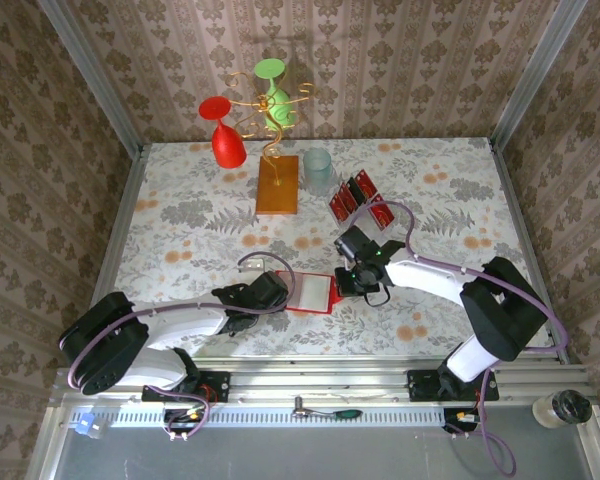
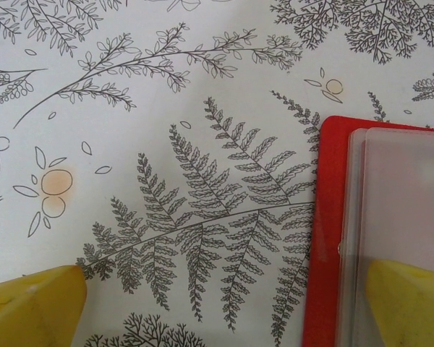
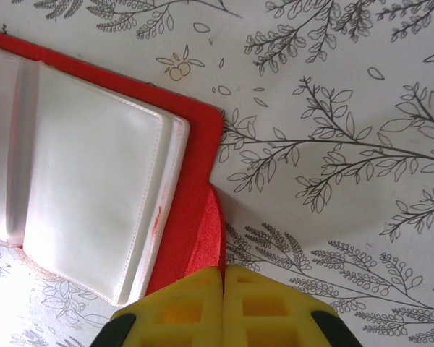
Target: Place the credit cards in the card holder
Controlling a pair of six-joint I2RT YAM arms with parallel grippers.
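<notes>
The card holder point(image 1: 313, 292) lies open on the counter point(image 1: 180, 220), with the left fingers point(image 2: 36, 307) spread wide and empty straddling its left edge, the right fingers point(image 3: 195, 307) pressed together at its right edge, and the credit cards point(image 1: 358, 198) standing beyond it, nearer the right fingers.

The card holder point(image 1: 312, 292) lies open near the front edge of the table point(image 1: 180, 220), between the left gripper point(image 1: 280, 292) and the right gripper point(image 1: 343, 284). Behind it, to the right, stand the credit cards point(image 1: 360, 198); a cup point(image 1: 317, 170) sits left of them.

Left pincer point(image 2: 220, 303) stands spread wide, right pincer point(image 3: 223, 278) clamped tight.
</notes>
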